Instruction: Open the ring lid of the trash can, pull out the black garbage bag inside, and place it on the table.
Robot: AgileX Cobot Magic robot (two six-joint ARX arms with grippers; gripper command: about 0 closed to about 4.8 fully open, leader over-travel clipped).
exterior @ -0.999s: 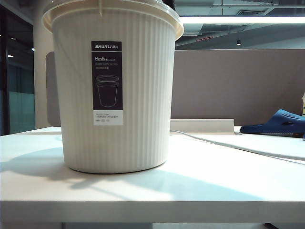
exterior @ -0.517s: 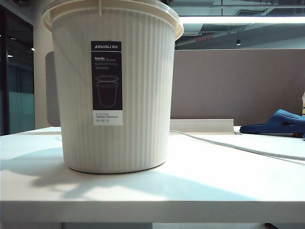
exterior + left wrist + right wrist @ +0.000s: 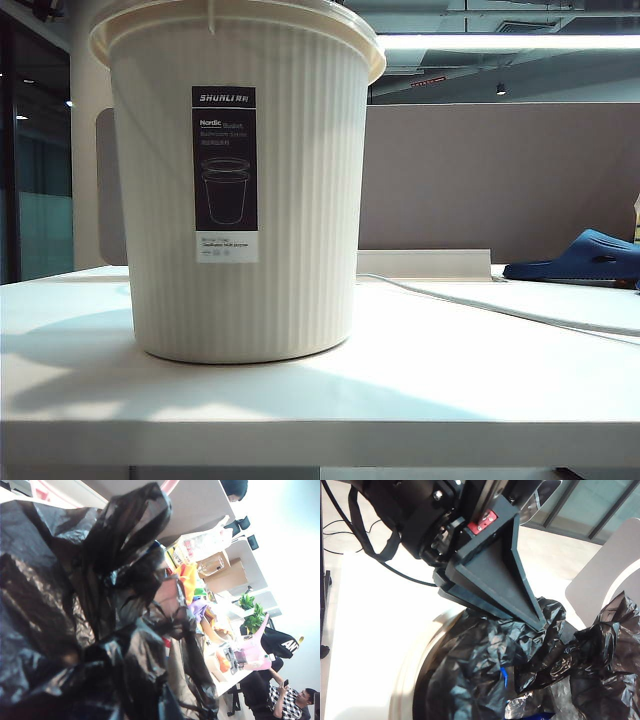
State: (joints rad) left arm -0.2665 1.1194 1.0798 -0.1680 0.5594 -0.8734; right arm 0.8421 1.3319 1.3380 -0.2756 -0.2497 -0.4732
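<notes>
Black garbage bag is apparently pinched by the left gripper's fingers from above; the right gripper's fingers are closed.

The trash can, cream-white with fine vertical ribs and a black-and-white label facing the camera, stood upright on the table, left of centre. A thin white cable ran across the tabletop to its right, and a dark blue slipper lay at the far right edge. Neither gripper appeared in this view.
</notes>
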